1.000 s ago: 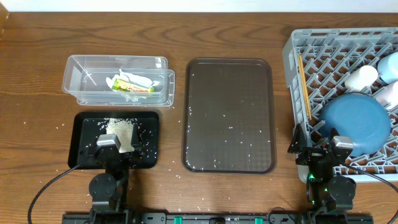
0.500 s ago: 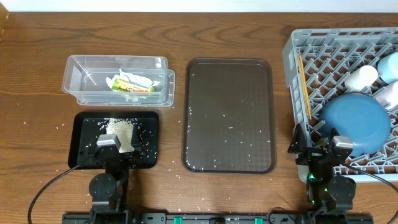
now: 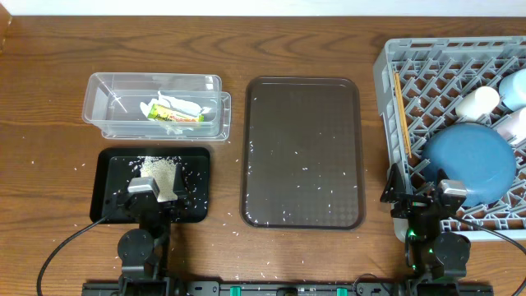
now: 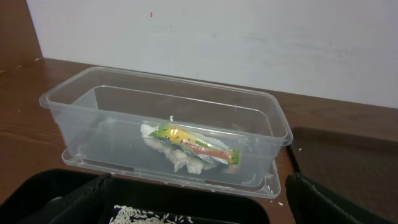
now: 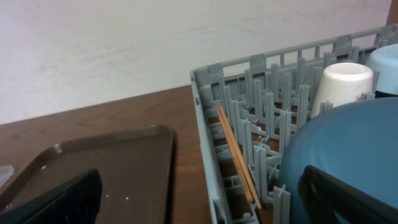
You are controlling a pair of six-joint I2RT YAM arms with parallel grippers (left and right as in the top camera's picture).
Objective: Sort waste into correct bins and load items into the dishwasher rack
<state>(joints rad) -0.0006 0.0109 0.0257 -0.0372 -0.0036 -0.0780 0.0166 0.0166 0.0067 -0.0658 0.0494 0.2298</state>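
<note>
The left fingers (image 4: 339, 199) are spread wide with nothing between them. They hang over the near end of a shallow black tray (image 3: 111, 177). The right fingers (image 5: 56, 199) are likewise wide apart and empty, at the near left corner of the rack (image 3: 386, 74).

In the left wrist view, a clear, thin-walled plastic tub (image 4: 273, 124) holds a crumpled white napkin (image 4: 177, 158) with a glossy yellow-green wrapper (image 4: 193, 143). The wrapper's print is too small to read. The far edge of a pile of white rice (image 4: 146, 216) shows in the black tray.

In the right wrist view, the rack is grey moulded plastic with upright pegs. Thin wooden chopsticks (image 5: 236, 155) lie along its left wall. A smooth large blue bowl (image 5: 348, 143) lies dome-up, with a white cup (image 5: 342, 81) beyond it.

Only the overhead view shows the pink cup (image 3: 514, 123) at the rack's right edge. It also shows the brown tray (image 3: 304, 152), a rounded rectangle flecked with grains, and stray grains on the wooden worktop (image 3: 49, 148).
</note>
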